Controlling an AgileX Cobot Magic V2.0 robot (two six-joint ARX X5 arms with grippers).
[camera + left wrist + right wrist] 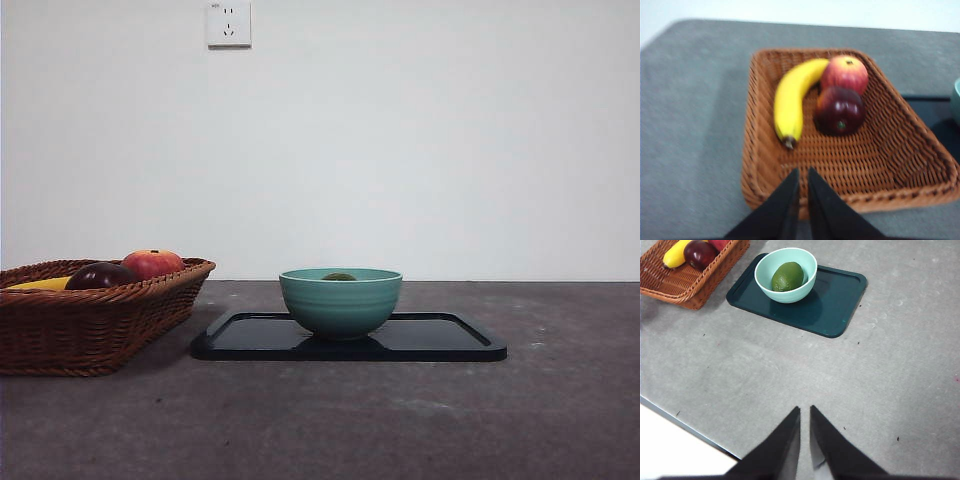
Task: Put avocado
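Note:
The dark green avocado [787, 276] lies inside the teal bowl [785, 274]. In the front view only its top [339, 276] shows above the bowl [340, 300]. The bowl stands on the dark tray [440, 340], also in the right wrist view [830, 305]. My left gripper [803, 172] is shut and empty, held above the near edge of the wicker basket [880, 150]. My right gripper [805, 410] is shut and empty, held high over bare table, well back from the tray. Neither arm shows in the front view.
The wicker basket [90, 320] stands left of the tray and holds a yellow banana [790, 100], a red-orange apple-like fruit [845, 74] and a dark purple round fruit [839, 110]. The table's edge [685, 425] runs near my right gripper. A wall socket [228, 23] is on the wall.

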